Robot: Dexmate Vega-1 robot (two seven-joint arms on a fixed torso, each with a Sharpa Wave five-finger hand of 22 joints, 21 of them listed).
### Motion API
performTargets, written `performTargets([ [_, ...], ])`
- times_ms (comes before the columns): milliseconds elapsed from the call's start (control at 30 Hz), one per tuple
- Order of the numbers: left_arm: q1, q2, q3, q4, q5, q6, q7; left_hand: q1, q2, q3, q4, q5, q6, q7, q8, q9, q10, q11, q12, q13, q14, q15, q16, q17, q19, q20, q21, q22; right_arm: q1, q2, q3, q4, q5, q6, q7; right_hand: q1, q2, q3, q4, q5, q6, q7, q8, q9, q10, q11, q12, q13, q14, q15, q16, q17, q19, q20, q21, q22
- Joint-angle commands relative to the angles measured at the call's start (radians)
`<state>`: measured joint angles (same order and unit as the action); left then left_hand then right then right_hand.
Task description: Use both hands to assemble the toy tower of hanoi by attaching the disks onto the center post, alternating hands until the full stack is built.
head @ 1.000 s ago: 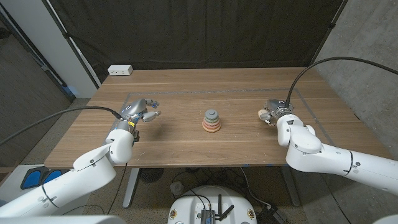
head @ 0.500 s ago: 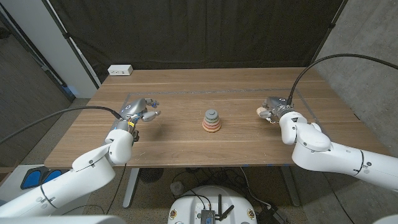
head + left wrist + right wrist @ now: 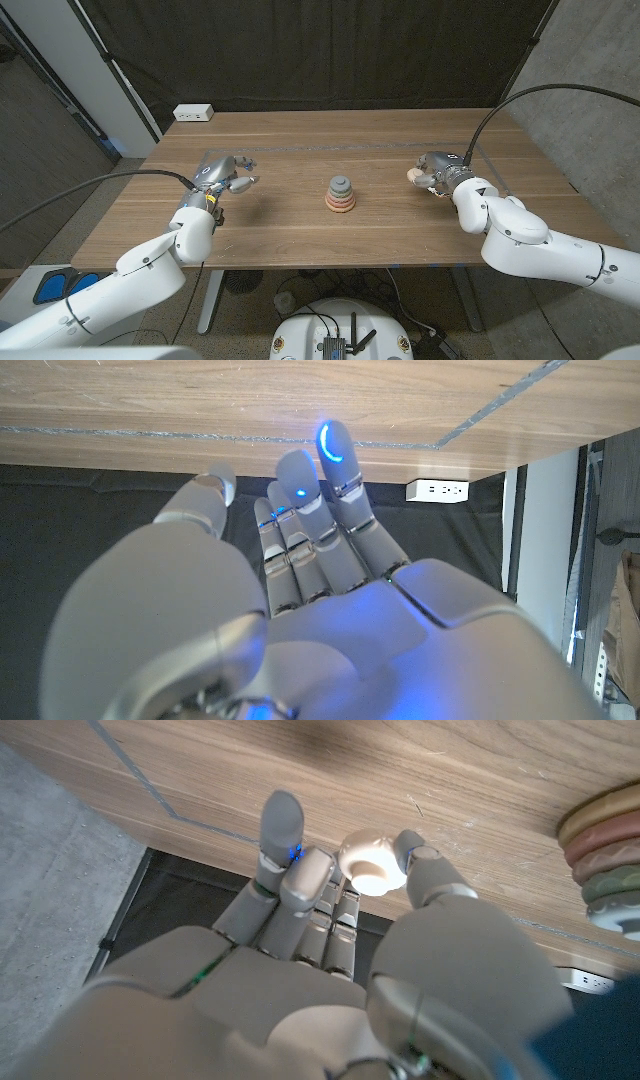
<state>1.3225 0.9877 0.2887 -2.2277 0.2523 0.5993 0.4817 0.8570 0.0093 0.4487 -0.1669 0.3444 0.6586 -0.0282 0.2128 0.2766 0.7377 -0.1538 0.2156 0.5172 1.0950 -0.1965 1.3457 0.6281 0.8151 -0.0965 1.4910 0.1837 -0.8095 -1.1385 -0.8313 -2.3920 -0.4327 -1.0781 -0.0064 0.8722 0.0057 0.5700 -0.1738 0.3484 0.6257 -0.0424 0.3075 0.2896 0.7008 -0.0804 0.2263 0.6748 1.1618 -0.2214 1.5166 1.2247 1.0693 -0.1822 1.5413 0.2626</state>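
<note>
The right hand (image 3: 433, 171) pinches a small cream round cap piece (image 3: 368, 866), plain in its wrist view; the left hand (image 3: 226, 177) holds nothing, fingers apart, above the wooden surface (image 3: 300, 225).

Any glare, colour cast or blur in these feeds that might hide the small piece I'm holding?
Left wrist view: blue glow tints the left hand. Right wrist view: the cream piece pinched by the right hand is bright but readable; the stack is cropped at the edge. Head view: even light, soft shadows, piece tiny.

The disk stack (image 3: 340, 194) stands mid-table between the left hand (image 3: 224, 176) and right hand (image 3: 436, 172)
</note>
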Motion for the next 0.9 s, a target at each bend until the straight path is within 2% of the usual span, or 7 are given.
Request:
performTargets([
  [33, -0.022, -0.002, 0.027, 0.003, 0.043, 0.011, 0.003, -0.006, 0.0, 0.007, -0.001, 0.004, 0.011, 0.001, 0.001, 0.003, 0.009, -0.006, -0.001, 0.002, 0.006, -0.024, -0.006, 0.0, 0.011, -0.112, 0.001, 0.003, -0.049, -0.021, 0.061, -0.033, -0.035, 0.093, 0.038, 0.023, 0.025, 0.013, 0.009, 0.005, 0.027, -0.024, 0.009, 0.004, 0.056, -0.051, 0.007, 0.006, 0.008, 0.004, 0.008, 0.005, 0.007, -0.038, -0.002, 0.006],
  [433, -0.025, -0.002, 0.048, 0.001, 0.077, 0.027, 0.001, -0.005, -0.003, 0.01, -0.002, 0.004, 0.009, 0.001, 0.0, 0.003, 0.009, -0.007, -0.002, 0.002, 0.007, -0.024, -0.005, 0.0, 0.01, -0.112, 0.002, 0.003, -0.069, -0.01, 0.099, -0.035, -0.081, 0.208, 0.105, 0.021, 0.024, 0.015, 0.01, 0.007, 0.028, -0.027, 0.009, 0.002, 0.065, -0.054, 0.002, 0.007, 0.008, 0.004, 0.009, 0.003, 0.008, -0.038, -0.006, 0.006],
  [900, -0.003, -0.009, 0.03, 0.009, 0.078, -0.001, 0.012, -0.003, -0.006, 0.013, -0.002, 0.004, 0.01, -0.001, 0.0, 0.005, 0.01, -0.011, -0.003, 0.003, 0.011, -0.024, -0.003, 0.0, 0.013, -0.113, 0.006, 0.004, -0.097, 0.031, 0.131, -0.03, -0.175, 0.3, 0.156, 0.021, 0.025, 0.018, 0.01, 0.009, 0.02, -0.029, 0.005, -0.001, 0.07, -0.058, -0.002, 0.015, 0.003, 0.003, 0.004, -0.002, 0.009, -0.038, -0.007, 0.008],
])
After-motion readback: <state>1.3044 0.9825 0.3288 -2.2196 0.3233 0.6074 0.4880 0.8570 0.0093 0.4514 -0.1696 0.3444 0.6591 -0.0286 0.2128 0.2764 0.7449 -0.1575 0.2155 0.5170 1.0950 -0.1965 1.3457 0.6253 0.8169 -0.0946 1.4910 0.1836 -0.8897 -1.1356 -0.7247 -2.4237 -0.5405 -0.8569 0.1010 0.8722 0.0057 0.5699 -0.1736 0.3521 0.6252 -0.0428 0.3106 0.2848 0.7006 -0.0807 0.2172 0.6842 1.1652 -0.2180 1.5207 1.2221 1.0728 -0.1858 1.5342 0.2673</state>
